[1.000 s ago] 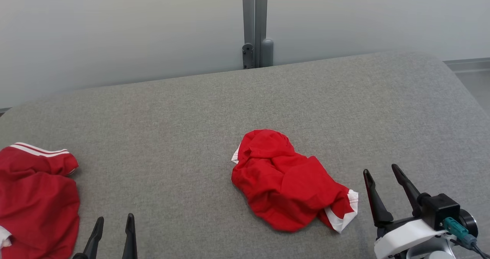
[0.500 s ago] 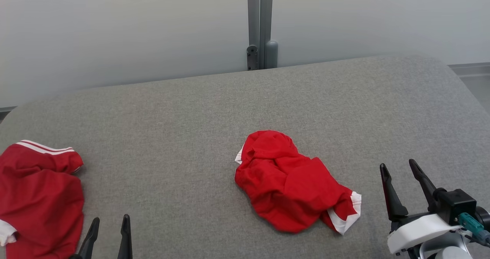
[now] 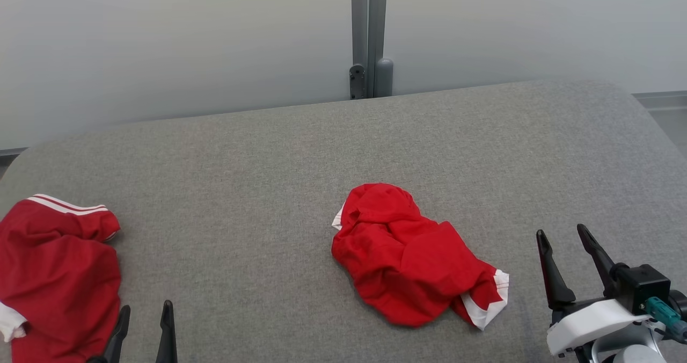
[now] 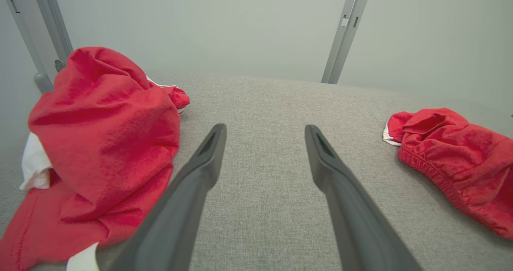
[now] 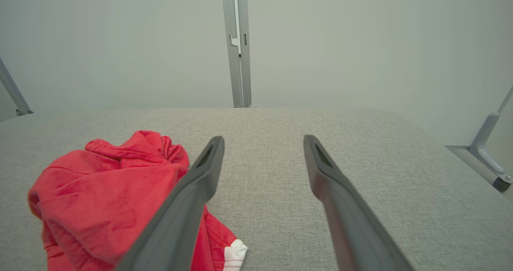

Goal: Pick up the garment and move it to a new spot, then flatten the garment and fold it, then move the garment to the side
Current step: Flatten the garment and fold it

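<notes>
A crumpled red garment (image 3: 413, 261) with white trim lies in a heap near the middle of the grey padded table (image 3: 268, 164). My right gripper (image 3: 561, 231) stands open to the right of it, apart from the cloth, fingers pointing away from me. The right wrist view has the garment (image 5: 108, 187) at lower left, partly behind the left finger of the open right gripper (image 5: 263, 138). My left gripper (image 3: 146, 308) is open at the bottom left, well clear of this heap. From the left wrist the open left gripper (image 4: 265, 128) frames bare table, the garment (image 4: 453, 150) far right.
A second red garment (image 3: 53, 271) with white stripes lies bunched at the table's left edge, just left of my left gripper, and looms large in the left wrist view (image 4: 104, 134). A grey post (image 3: 369, 35) and pale wall stand behind the table. The table's right end (image 3: 644, 116) curves off.
The head camera has shifted a little, moving the whole picture right. Beyond that, my right gripper has drifted right and my left gripper has shifted slightly left in view. The garments lie as before.
</notes>
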